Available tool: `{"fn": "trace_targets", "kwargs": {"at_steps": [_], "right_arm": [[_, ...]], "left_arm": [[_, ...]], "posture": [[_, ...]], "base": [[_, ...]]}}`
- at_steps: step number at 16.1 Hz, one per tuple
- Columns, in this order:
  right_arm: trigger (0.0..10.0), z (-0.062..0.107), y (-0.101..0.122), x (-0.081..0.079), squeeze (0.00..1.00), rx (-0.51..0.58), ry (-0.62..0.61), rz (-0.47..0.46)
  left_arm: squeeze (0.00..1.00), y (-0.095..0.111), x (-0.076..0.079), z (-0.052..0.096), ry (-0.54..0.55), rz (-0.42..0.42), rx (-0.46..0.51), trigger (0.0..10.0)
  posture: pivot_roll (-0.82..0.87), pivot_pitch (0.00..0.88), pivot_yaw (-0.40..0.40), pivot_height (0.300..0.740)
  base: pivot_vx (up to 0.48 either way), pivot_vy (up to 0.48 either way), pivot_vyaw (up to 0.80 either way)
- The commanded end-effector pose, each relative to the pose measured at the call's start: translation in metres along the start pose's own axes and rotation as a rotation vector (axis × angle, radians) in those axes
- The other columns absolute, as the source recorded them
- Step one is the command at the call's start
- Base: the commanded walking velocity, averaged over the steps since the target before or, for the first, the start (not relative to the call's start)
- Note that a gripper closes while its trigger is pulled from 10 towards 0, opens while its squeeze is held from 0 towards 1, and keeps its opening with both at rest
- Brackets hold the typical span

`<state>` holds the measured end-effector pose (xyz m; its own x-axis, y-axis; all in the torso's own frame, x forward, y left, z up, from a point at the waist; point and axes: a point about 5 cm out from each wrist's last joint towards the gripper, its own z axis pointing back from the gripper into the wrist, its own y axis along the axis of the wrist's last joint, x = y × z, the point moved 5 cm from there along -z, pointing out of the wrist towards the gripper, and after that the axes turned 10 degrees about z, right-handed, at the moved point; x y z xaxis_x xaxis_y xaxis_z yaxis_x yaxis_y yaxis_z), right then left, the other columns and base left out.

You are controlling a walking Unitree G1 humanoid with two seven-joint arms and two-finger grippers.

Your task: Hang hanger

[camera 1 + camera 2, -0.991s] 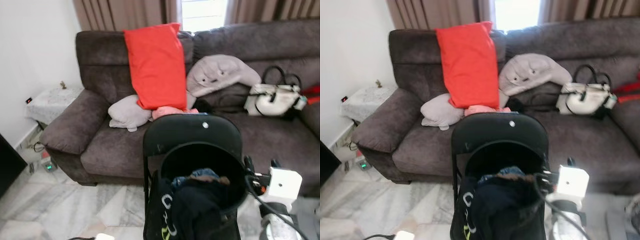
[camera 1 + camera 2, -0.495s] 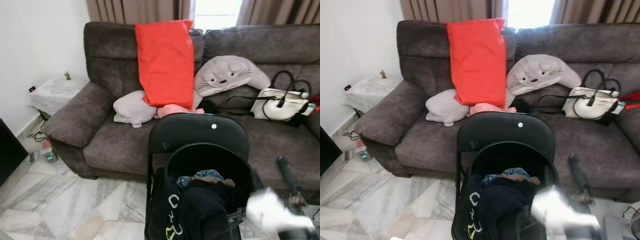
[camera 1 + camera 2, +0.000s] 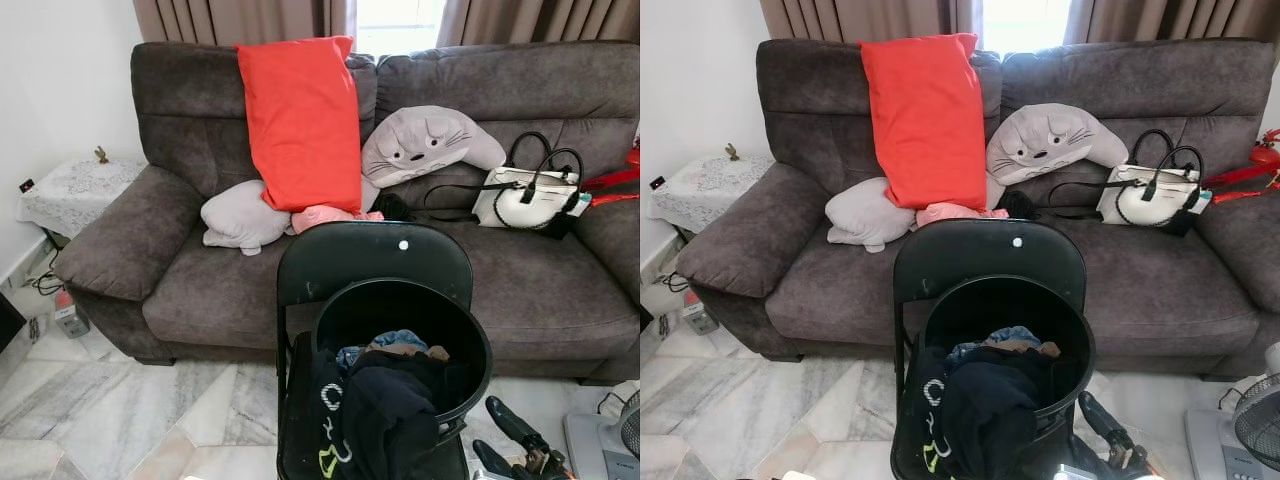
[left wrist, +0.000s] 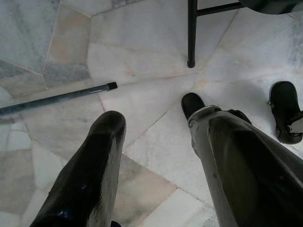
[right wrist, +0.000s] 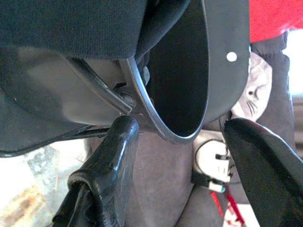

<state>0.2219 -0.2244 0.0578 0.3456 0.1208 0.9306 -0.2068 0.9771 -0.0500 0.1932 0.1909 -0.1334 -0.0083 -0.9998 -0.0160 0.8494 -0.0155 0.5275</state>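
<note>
A black round basket (image 3: 404,300) stands on the seat of a black folding chair (image 3: 372,252), and dark clothes (image 3: 385,400) spill over its front rim. Low at the basket's right side my right gripper (image 3: 500,442) is open and holds nothing. In the right wrist view that gripper (image 5: 179,125) points at the basket's rim (image 5: 156,120) and wire handle (image 5: 102,87), with its fingers wide apart. My left gripper (image 4: 158,118) hangs open over the marble floor (image 4: 142,56) and holds nothing.
A grey sofa (image 3: 200,280) stands behind the chair with a red cushion (image 3: 300,120), plush pillows and a white handbag (image 3: 525,200) on it. At the left is a small side table (image 3: 70,190). A fan (image 3: 1255,420) stands at the right, and a grey rod (image 4: 57,97) lies on the floor.
The camera has shifted. My right arm, raised beside the basket with its white wrist block in view, has dropped low to the basket's right; now the black fingers show there.
</note>
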Motion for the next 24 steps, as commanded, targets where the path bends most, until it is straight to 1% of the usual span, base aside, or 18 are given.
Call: {"fn": "trace_targets", "kwargs": {"at_steps": [1, 2, 3, 4, 5, 6, 7, 10, 15, 22, 24], "right_arm": [[10.0, -0.006, 0.005, -0.006, 0.0, 0.039, 0.019, 0.022], [10.0, -0.009, 0.01, -0.011, 0.0, 0.072, 0.036, 0.019], [10.0, -0.012, 0.013, -0.015, 0.97, 0.092, 0.047, 0.013], [10.0, -0.015, 0.017, -0.018, 1.0, 0.118, 0.052, 0.016], [10.0, -0.019, 0.022, -0.021, 1.0, 0.15, 0.057, 0.049], [10.0, -0.021, 0.025, -0.022, 0.76, 0.168, 0.061, 0.058], [10.0, -0.024, 0.028, -0.023, 0.0, 0.194, 0.062, 0.082], [10.0, -0.029, 0.027, -0.018, 0.0, 0.213, 0.039, 0.1], [10.0, -0.032, 0.023, -0.01, 0.0, 0.215, 0.001, 0.139], [10.0, -0.033, 0.014, -0.011, 0.0, 0.176, 0.003, 0.159], [10.0, -0.035, 0.01, -0.011, 0.0, 0.162, 0.003, 0.182]], "left_arm": [[0.0, -0.004, -0.003, 0.001, 0.01, 0.017, -0.012, 10.0], [0.0, -0.004, -0.004, 0.001, 0.012, 0.017, -0.013, 10.0], [0.0, -0.004, -0.004, 0.001, 0.014, 0.018, -0.012, 10.0], [0.0, -0.003, -0.004, 0.001, 0.015, 0.018, -0.012, 10.0], [0.0, -0.003, -0.004, 0.001, 0.016, 0.018, -0.011, 10.0], [0.0, -0.003, -0.004, 0.001, 0.016, 0.018, -0.011, 10.0], [0.0, -0.003, -0.004, 0.001, 0.015, 0.02, -0.011, 10.0], [0.0, -0.004, -0.005, 0.001, 0.019, 0.024, -0.01, 10.0], [0.0, -0.003, -0.004, 0.001, 0.019, 0.024, -0.009, 10.0], [0.0, -0.003, -0.004, 0.001, 0.018, 0.024, -0.01, 10.0], [0.0, -0.003, -0.004, 0.001, 0.018, 0.023, -0.007, 10.0]], "posture": [[-0.19, 0.032, 0.055, 0.74], [-0.18, 0.034, 0.057, 0.74], [-0.18, 0.036, 0.057, 0.74], [-0.18, 0.037, 0.059, 0.74], [-0.18, 0.037, 0.06, 0.74], [-0.18, 0.036, 0.06, 0.74], [-0.17, 0.037, 0.059, 0.74], [-0.17, 0.036, 0.058, 0.74], [-0.17, 0.038, 0.058, 0.74], [-0.17, 0.04, 0.059, 0.74], [-0.17, 0.04, 0.058, 0.74]], "base": [[0.0, 0.0, 0.0], [0.0, 0.0, 0.0], [0.0, 0.0, 0.0], [0.0, 0.0, 0.0], [0.0, 0.0, 0.0], [0.0, 0.0, 0.0], [0.0, 0.0, 0.0], [0.0, 0.0, 0.0], [0.0, 0.0, 0.0], [0.0, 0.0, 0.0], [0.0, 0.0, 0.0]]}}
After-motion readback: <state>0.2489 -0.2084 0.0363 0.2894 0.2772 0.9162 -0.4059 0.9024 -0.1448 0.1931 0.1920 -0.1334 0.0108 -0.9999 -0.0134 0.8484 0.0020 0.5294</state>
